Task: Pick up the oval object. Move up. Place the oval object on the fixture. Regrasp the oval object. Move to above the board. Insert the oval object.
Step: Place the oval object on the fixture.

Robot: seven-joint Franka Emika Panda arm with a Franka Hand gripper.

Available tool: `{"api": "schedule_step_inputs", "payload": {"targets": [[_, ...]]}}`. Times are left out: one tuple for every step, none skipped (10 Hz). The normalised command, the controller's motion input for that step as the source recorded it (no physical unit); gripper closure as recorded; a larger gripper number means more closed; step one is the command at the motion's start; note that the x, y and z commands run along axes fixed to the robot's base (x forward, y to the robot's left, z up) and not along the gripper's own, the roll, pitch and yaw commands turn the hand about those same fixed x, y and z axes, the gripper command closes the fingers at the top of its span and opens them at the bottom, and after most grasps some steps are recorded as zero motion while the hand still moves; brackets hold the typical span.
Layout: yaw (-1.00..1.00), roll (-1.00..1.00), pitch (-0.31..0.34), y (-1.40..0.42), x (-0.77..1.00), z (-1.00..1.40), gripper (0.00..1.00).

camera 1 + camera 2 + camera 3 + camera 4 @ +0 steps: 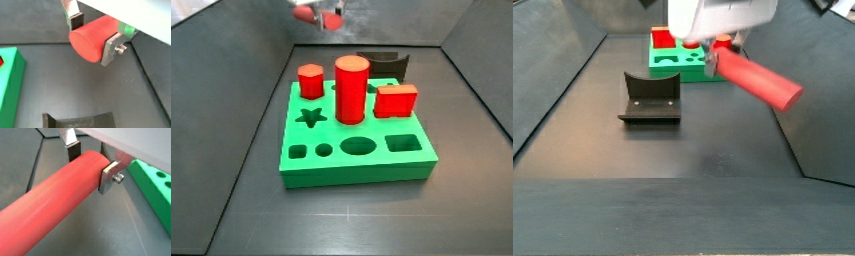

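The hand [724,52] gripped the oval object [759,80] by one end, carrying it level in the air beside the fixture [649,98], probably so the notch could cradle it for a regrasp before the board [358,145].

Gripper [724,58] up off the floor, beside the board [676,62], peg [758,81] lying crosswise between its fingers. Fixture [649,98] on the floor nearer the camera than the board; in a side view fixture [385,64] behind board [358,150]
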Motion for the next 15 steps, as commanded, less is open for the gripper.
{"api": "schedule_step_inputs", "payload": {"targets": [[-0.03, 0.08, 0.047, 0.01, -0.03, 0.89, 1.0], [-0.02, 0.09, 0.058, 0.01, -0.02, 0.69, 1.0], [-0.01, 0.09, 0.065, 0.01, -0.01, 0.53, 1.0], [0.0, 0.09, 0.076, 0.01, 0.0, 0.38, 1.0], [0.01, 0.1, 0.083, 0.01, 0.0, 0.27, 1.0], [-1.0, -0.02, -0.055, -0.48, 1.0, 0.65, 1.0], [-1.0, -0.02, -0.047, -0.46, 1.0, 0.58, 1.0], [-1.0, -0.02, -0.026, -0.35, 1.0, 0.52, 1.0], [-1.0, -0.03, -0.008, -0.22, 0.84, 0.35, 1.0], [-1.0, -0.04, 0.007, -0.14, 0.69, 0.18, 1.0], [-1.0, -0.04, 0.035, -0.06, 0.54, 0.08, 1.0], [-1.0, -0.05, 0.057, -0.03, 0.44, 0.05, 1.0], [-1.0, -0.07, 0.094, -0.01, 0.32, 0.02, 1.0], [-1.0, -0.08, 0.119, 0.0, 0.25, 0.02, 1.0], [-0.71, -0.09, 0.143, 0.0, 0.13, 0.01, 1.0]]}}
